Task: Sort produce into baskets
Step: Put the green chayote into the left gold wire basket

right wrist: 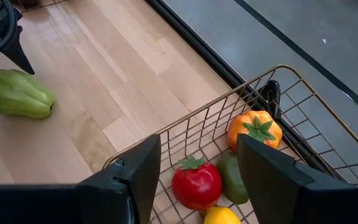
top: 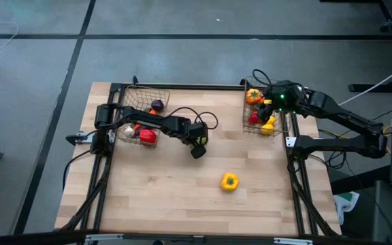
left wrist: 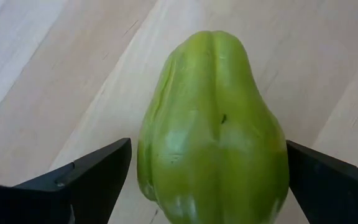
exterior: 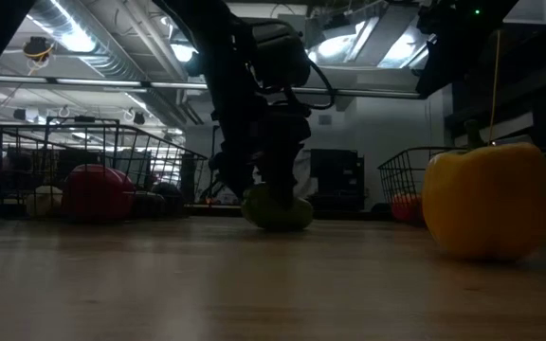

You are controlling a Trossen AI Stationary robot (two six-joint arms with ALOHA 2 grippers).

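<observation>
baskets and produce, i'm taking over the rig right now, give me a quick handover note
Left gripper: open, down at the table mid-left, fingers either side of a green ribbed pepper-like vegetable lying on the wood; not closed on it yet.
Right gripper: empty, jaws part open, above the right wire-mesh basket.
Done: right basket holds an orange pepper, a red tomato-like piece, a green piece and a yellow one; the left wire-mesh basket holds a red piece, a purple one and others.
Left: the green vegetable and a yellow bell pepper on the open table.
</observation>
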